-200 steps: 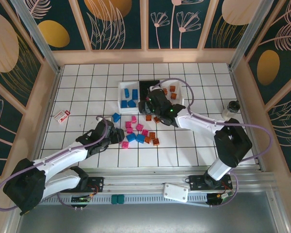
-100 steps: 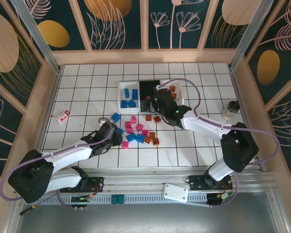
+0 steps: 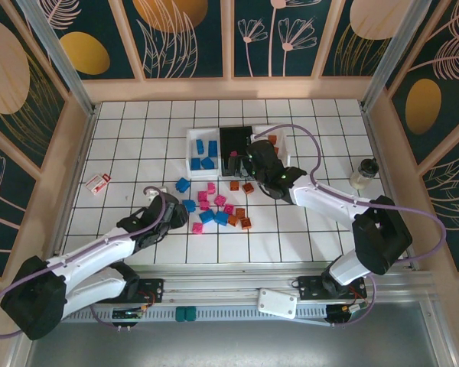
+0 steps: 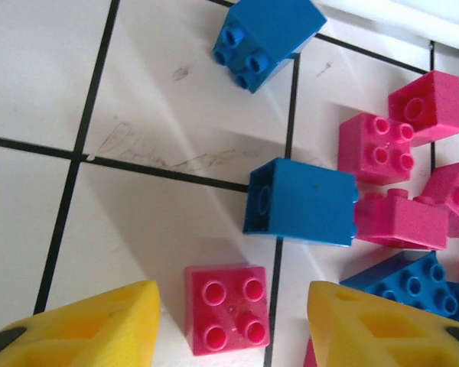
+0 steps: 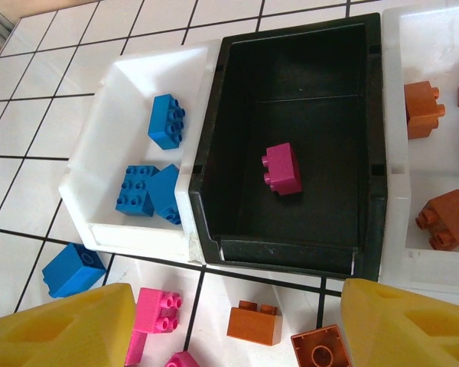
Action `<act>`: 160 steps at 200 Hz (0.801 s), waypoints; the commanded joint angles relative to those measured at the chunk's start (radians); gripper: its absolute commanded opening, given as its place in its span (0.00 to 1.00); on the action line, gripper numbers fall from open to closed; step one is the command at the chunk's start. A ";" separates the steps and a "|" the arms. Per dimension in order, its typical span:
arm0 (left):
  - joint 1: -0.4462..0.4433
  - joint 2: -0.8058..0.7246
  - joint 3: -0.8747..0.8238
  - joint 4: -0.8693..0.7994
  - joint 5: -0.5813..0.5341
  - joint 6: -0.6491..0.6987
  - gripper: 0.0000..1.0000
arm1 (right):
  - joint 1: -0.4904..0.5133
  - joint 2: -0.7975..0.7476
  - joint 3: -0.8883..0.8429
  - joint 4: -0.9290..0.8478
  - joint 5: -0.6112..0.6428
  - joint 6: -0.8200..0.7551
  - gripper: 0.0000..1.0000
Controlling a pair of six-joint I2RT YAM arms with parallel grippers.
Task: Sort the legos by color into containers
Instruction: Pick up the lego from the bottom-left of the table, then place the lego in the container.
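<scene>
Several blue, pink and orange legos lie loose on the tiles. In the left wrist view my left gripper is open, with a pink brick on the floor between its yellow fingers, touching neither. A blue brick lies just ahead. From above, my left gripper is left of that pile. My right gripper hangs open and empty before the black tray, which holds one magenta brick. The left white tray holds blue bricks. The right white tray holds orange ones.
A white-and-red card lies on the tiles at the left. A small jar stands by the right wall. Loose orange bricks and a pink brick lie just under my right fingers. A wooden frame walls in the tiled floor.
My left gripper has barely moved and is still at the pile's edge, with the pink and blue bricks on the floor. My right gripper has shifted slightly right, uncovering the black tray.
</scene>
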 commanded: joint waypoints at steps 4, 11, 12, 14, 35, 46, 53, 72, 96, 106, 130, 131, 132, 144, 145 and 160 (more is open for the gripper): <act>0.002 0.059 0.013 -0.021 -0.007 0.026 0.60 | -0.007 -0.027 -0.011 0.026 -0.006 0.024 0.72; 0.001 0.081 0.004 -0.011 -0.009 0.026 0.61 | -0.006 -0.026 -0.012 0.027 -0.005 0.023 0.71; 0.001 0.082 0.002 -0.008 -0.009 0.026 0.61 | -0.006 -0.027 -0.011 0.027 -0.005 0.023 0.71; 0.002 0.090 -0.001 -0.003 -0.008 0.026 0.62 | -0.006 -0.028 -0.011 0.025 -0.005 0.022 0.71; 0.002 0.151 -0.025 0.067 0.011 0.033 0.63 | -0.006 -0.029 -0.011 0.019 -0.003 0.021 0.71; 0.001 0.178 -0.031 0.095 0.017 0.038 0.62 | -0.007 -0.030 -0.010 0.017 0.001 0.021 0.71; 0.002 0.195 -0.032 0.108 0.014 0.040 0.62 | -0.007 -0.031 -0.009 0.017 -0.001 0.019 0.71; 0.001 0.227 -0.028 0.121 -0.002 0.043 0.59 | -0.007 -0.033 -0.010 0.014 -0.004 0.018 0.71; 0.002 0.248 -0.030 0.150 -0.002 0.049 0.53 | -0.007 -0.035 -0.020 0.015 0.002 0.019 0.71; 0.001 0.256 -0.024 0.154 -0.002 0.051 0.46 | -0.007 -0.037 -0.025 0.016 0.002 0.018 0.72; 0.002 0.248 0.002 0.149 0.012 0.058 0.33 | -0.008 -0.048 -0.040 0.016 0.012 0.022 0.71; 0.001 0.247 0.004 0.147 0.013 0.058 0.32 | -0.009 -0.049 -0.041 0.016 0.012 0.022 0.71; 0.001 0.245 0.005 0.147 0.013 0.057 0.32 | -0.010 -0.051 -0.042 0.016 0.012 0.022 0.71; 0.001 0.222 0.031 0.130 0.023 0.064 0.28 | -0.012 -0.067 -0.057 0.016 0.016 0.027 0.71; 0.001 0.220 0.033 0.129 0.025 0.066 0.28 | -0.012 -0.068 -0.058 0.016 0.018 0.027 0.71; 0.002 0.191 0.088 0.105 0.048 0.081 0.25 | -0.015 -0.096 -0.084 0.015 0.026 0.031 0.71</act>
